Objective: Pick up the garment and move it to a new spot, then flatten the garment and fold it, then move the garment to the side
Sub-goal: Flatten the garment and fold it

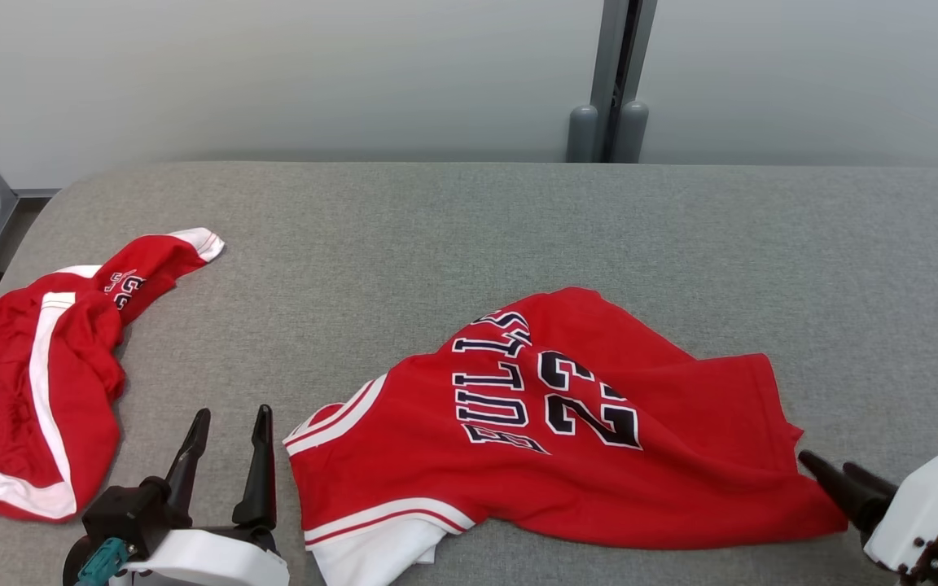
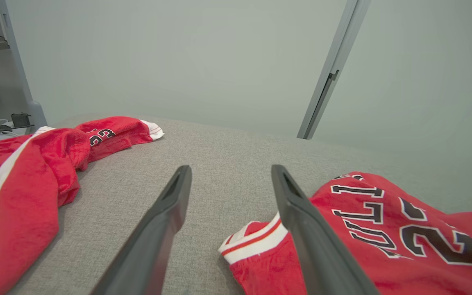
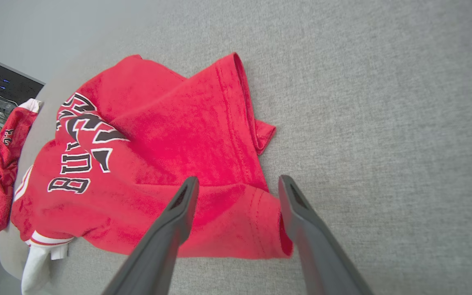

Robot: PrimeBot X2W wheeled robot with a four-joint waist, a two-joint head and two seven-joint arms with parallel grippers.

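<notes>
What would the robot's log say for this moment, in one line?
stage: just released | jersey: crumpled, not held | left gripper: jaws open, empty | right gripper: jaws open at jersey hem | shorts: far left

Bright, even, diffuse light. Shadows are soft, just a thin dark rim under the jersey [image 1: 567,456] edges. The head view is sharp; wrist views curve at the edges, with the near fingers [image 2: 154,237] slightly blurred.

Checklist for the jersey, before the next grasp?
1. Left pincer open and empty: ok.
2. Right pincer open and empty: ok.
3. Right pincer lined up with jersey hem corner: ok; contact: cannot tell.
4. Jersey lying flat: not ok, rumpled and folded over.
5. Shorts apart from jersey: ok.
6. Bare table beyond jersey for a new spot: ok.
</notes>
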